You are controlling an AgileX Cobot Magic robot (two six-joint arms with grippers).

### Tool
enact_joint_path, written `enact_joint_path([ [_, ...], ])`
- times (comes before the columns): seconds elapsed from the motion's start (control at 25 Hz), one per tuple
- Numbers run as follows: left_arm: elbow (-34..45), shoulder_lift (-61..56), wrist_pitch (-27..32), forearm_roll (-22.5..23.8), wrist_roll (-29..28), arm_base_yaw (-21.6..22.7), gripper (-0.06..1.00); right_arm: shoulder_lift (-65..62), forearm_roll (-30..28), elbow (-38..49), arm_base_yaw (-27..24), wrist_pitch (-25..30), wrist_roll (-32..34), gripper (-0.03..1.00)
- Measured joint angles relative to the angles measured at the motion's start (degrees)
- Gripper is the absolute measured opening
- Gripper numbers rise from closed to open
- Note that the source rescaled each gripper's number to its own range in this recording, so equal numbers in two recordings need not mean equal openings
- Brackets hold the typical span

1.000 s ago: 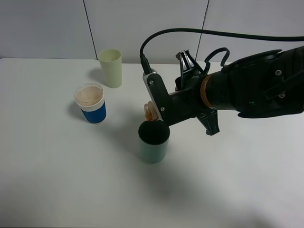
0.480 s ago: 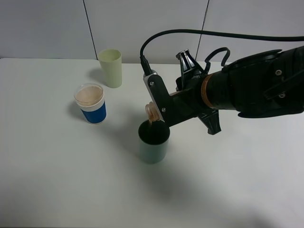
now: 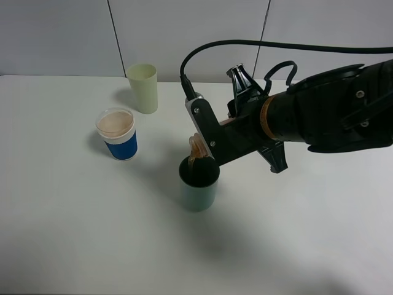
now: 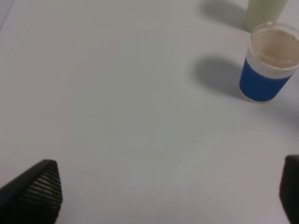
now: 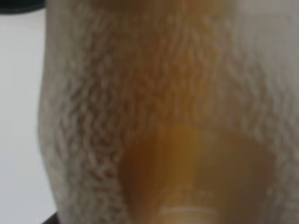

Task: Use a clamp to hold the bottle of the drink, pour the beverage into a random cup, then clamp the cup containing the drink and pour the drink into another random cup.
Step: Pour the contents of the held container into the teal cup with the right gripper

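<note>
Over the teal cup (image 3: 198,184) | right clamp (image 3: 204,145) grips tipped bottle (image 3: 196,147) | left clamp (image 4: 166,196) spread, empty | bottle likely light, squashy: hold mid-body.

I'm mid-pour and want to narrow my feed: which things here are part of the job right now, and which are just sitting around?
In use: right gripper, shut on the bottle; the beverage; the teal cup below its neck.
Standing by: blue cup with white rim; pale yellow-green tumbler; open left gripper. Either cup could take the second pour.
</note>
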Motion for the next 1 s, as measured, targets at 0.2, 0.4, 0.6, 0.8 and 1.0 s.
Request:
enact_joint_path([
  [0.2,0.0,0.0,0.0,0.0,0.0,0.0,0.78,0.0,-0.13,0.0,0.0,0.0,-0.04,0.04],
  [0.4,0.0,0.0,0.0,0.0,0.0,0.0,0.78,0.0,-0.45,0.0,0.0,0.15,-0.24,0.04],
  [0.6,0.0,0.0,0.0,0.0,0.0,0.0,0.78,0.0,-1.51,0.0,0.0,1.51,-0.24,0.04],
  [0.8,0.0,0.0,0.0,0.0,0.0,0.0,0.78,0.0,-1.75,0.0,0.0,1.51,-0.24,0.04],
  [1.0,0.0,0.0,0.0,0.0,0.0,0.0,0.78,0.0,-2.15,0.0,0.0,1.51,-0.26,0.04],
])
